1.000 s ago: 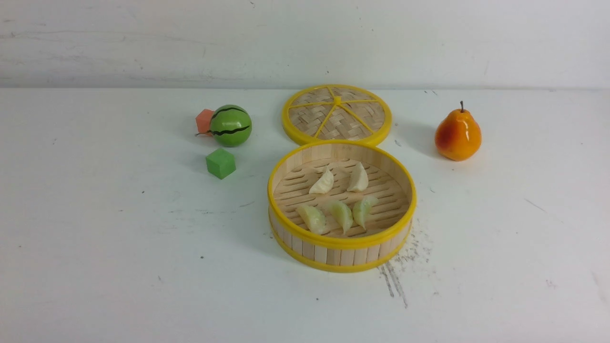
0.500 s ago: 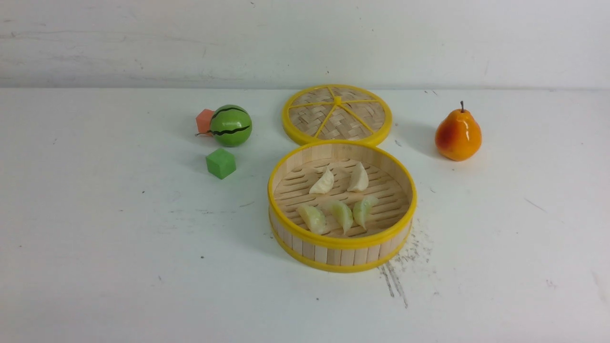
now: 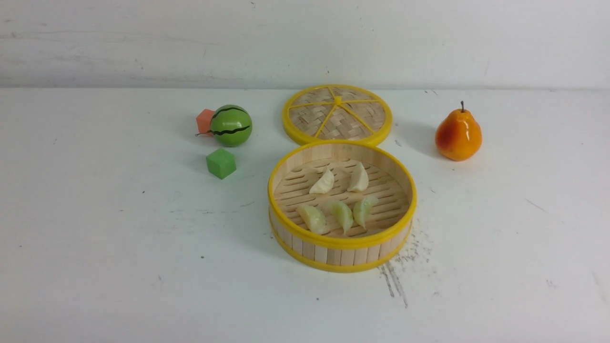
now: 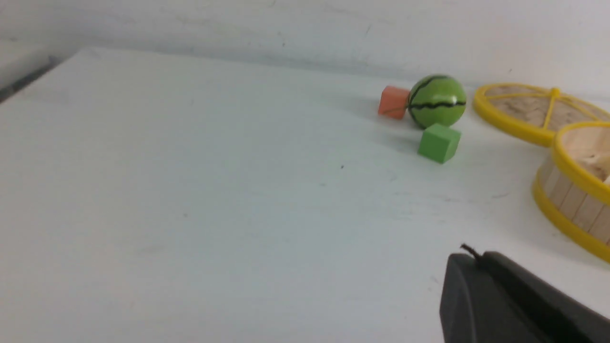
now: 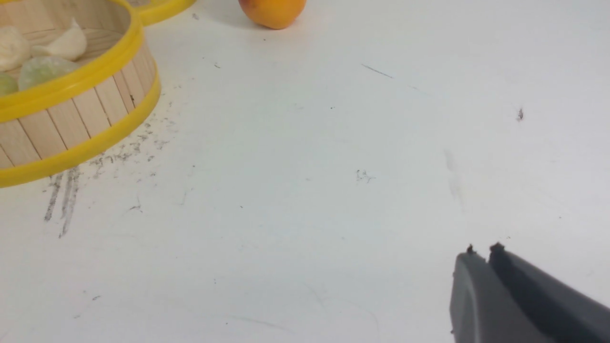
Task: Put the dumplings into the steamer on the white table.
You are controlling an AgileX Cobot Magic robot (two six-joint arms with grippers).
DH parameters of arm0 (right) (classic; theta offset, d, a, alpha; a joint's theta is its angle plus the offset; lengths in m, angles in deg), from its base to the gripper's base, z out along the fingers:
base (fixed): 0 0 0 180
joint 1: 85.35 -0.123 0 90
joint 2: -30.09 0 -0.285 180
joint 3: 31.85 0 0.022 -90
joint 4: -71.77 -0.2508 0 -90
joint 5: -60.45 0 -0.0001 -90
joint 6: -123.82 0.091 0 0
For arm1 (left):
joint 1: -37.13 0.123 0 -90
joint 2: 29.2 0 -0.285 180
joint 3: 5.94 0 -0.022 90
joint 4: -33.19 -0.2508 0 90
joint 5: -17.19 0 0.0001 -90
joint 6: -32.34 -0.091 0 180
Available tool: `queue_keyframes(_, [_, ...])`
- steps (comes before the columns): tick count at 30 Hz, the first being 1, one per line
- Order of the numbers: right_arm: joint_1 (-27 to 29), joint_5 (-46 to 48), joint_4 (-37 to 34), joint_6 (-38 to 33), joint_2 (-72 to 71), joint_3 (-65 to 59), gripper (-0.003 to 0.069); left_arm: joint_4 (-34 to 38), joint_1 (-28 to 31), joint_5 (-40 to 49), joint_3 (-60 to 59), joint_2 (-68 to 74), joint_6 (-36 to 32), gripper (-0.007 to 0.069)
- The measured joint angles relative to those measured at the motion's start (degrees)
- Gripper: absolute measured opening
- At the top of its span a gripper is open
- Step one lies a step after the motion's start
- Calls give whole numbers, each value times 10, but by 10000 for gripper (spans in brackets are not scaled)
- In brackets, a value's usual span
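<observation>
You have all five dumplings [image 3: 339,200] lying on the slatted floor of the steamer [image 3: 341,245], which sits on the white table [image 3: 119,267] a little right of centre: two cream ones toward the far side, three greenish ones in a row along the near wall. None remains on the bare surface, so the task looks complete. Neither arm shows in the front view. The left gripper [image 4: 469,259], seen only by its own wrist camera, has its jaws pressed together with nothing between them, well to the left of the basket. The right gripper [image 5: 481,252] hangs over bare table to the right of the basket; its jaws stand almost together with only a thin slit showing, and they hold nothing. From here the main risk is a careless move of either arm: a sweep toward the middle could strike the basket wall and slide it, or tip a dumpling over the low rim. The lid [image 3: 337,114] lies flat just beyond the steamer, nearly touching its far rim, so a push on the basket away from you would shove it too. The pear [image 3: 458,133] on the far right and the toy melon [image 3: 230,125] on the far left would both roll easily if clipped. Keep the arms clear of the middle.
</observation>
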Motion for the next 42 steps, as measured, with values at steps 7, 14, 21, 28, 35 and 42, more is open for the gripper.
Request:
queue_keyframes(7, [0,0,0,0,0,0,48,-16,2,52,-28,1,64,-14])
queue_keyframes(14, [0,0,0,0,0,0,59,-27,2,62,-29,1,50,-14])
queue_keyframes(21, [0,0,0,0,0,0,62,-27,2,58,-29,1,46,-14])
queue_keyframes(28, [0,0,0,0,0,0,71,-26,2,56,-29,1,46,-14])
queue_keyframes(35, [0,0,0,0,0,0,80,-26,2,55,-29,1,46,-14])
queue_keyframes(42, [0,0,0,0,0,0,90,-26,2,55,-29,1,46,-14])
